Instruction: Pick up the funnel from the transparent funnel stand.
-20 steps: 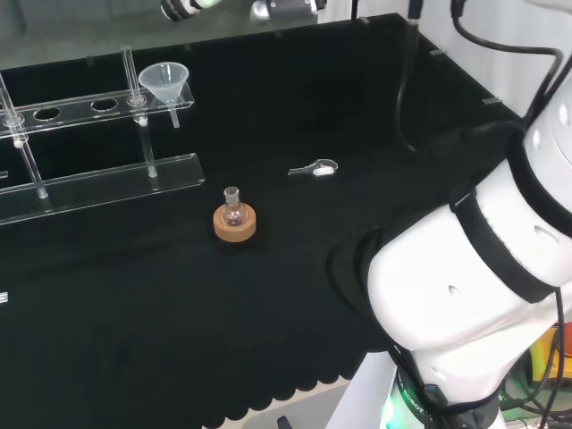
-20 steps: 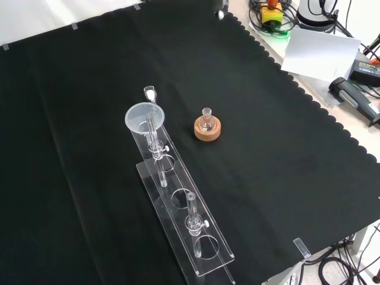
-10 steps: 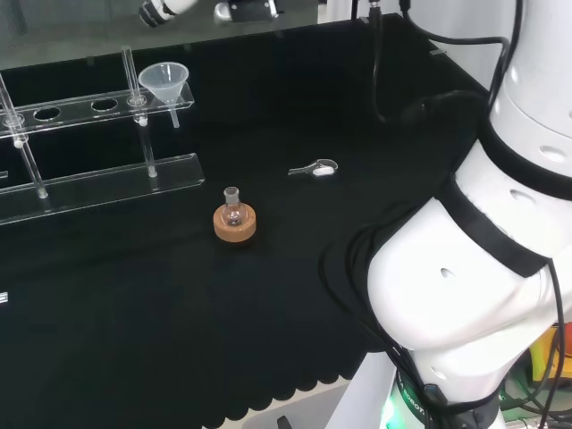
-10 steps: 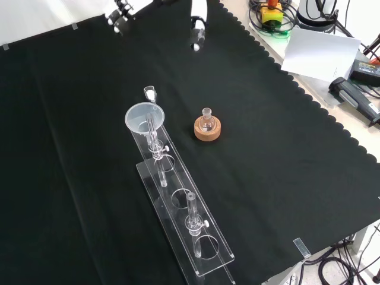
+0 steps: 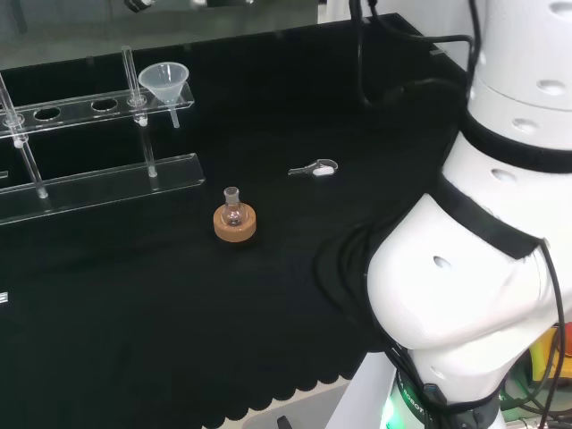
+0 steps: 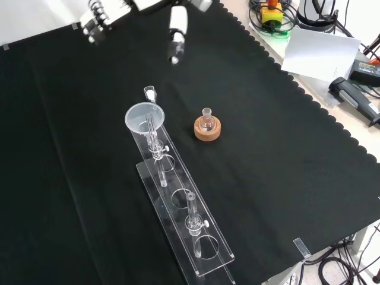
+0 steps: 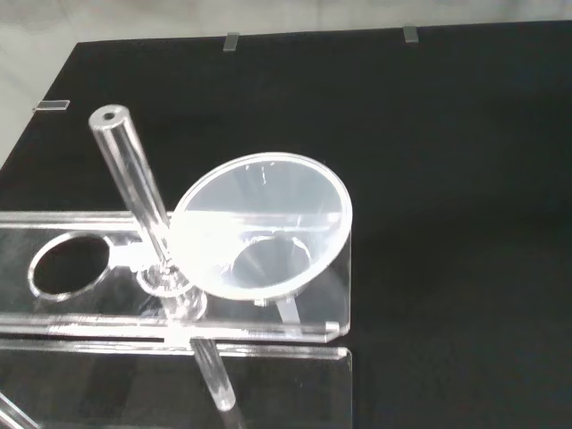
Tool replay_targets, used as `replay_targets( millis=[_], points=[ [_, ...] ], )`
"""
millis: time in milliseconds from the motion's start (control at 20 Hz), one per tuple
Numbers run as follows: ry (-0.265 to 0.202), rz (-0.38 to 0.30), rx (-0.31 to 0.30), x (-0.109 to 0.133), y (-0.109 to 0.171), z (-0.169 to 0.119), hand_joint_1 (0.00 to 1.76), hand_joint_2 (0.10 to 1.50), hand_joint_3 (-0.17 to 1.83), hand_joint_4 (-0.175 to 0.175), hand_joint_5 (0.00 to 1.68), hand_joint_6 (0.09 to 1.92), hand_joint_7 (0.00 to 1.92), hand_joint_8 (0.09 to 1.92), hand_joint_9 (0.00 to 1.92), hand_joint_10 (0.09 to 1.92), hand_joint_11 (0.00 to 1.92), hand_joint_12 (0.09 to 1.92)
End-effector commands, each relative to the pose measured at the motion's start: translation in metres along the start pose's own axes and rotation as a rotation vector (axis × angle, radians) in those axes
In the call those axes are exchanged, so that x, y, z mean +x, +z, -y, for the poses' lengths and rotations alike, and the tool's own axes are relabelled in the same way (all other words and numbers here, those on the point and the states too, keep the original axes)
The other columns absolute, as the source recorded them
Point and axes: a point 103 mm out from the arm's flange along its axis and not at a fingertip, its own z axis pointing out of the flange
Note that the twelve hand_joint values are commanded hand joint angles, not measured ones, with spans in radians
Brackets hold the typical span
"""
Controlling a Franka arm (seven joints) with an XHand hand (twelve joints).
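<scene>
1. A black cloth (image 6: 285, 178) with a scalloped edge covers the bench; in the front view, cables and gear lie on the pale bench top beyond that edge at the right.

2. The funnel (image 6: 142, 118) (image 5: 164, 82) (image 7: 261, 225) sits in the end hole of the transparent funnel stand (image 6: 184, 214) (image 5: 98, 183) (image 7: 80, 308), its wide mouth up and its stem hanging through the upper shelf toward the base plate.

3. The stand is a clear rack of two plates joined by upright rods. The wrist view shows one rod (image 7: 138, 192) rising just beside the funnel's rim and an empty hole (image 7: 70, 265) in the shelf on the rod's other side.

4. The hand (image 6: 133, 12) enters at the top edge of the front view, above and well apart from the funnel, touching nothing. Its fingers (image 6: 95, 27) and thumb (image 6: 176, 38) are straight and spread wide, with open space between them.

5. A small round flask (image 6: 206, 123) (image 5: 233, 211) stands upright in a cork ring (image 6: 207, 130) (image 5: 235, 224) on the cloth, near the stand and to the right of the funnel in the front view.

6. A small clear piece (image 6: 149, 93) (image 5: 315, 167) lies flat on the cloth just beyond the funnel end of the stand in the front view.

7. In the head view the arm's white links (image 5: 483, 268) rise at the right, with black cables looping over the cloth beside them.
</scene>
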Motion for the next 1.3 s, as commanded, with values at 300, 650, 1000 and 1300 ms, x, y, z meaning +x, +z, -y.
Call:
replay_targets(
  millis=[300,650,1000,1300],
  points=[
    [-0.059,0.06,0.131,-0.031,0.03,-0.053,0.43,0.67,0.05,-0.045,0.0,0.09,0.02,0.09,0.0,0.09,0.0,0.09],
    [-0.122,0.049,0.139,-0.036,0.02,-0.019,0.41,0.68,0.05,-0.053,0.0,0.09,0.05,0.09,0.0,0.09,0.0,0.09],
    [-0.128,0.012,0.144,-0.031,0.032,-0.005,0.4,0.69,0.05,-0.055,0.0,0.09,0.08,0.09,0.03,0.09,0.0,0.09],
    [-0.099,0.012,0.144,-0.026,0.047,-0.01,0.4,0.69,0.05,-0.057,0.0,0.09,0.09,0.09,0.04,0.09,0.01,0.09]
  ],
)
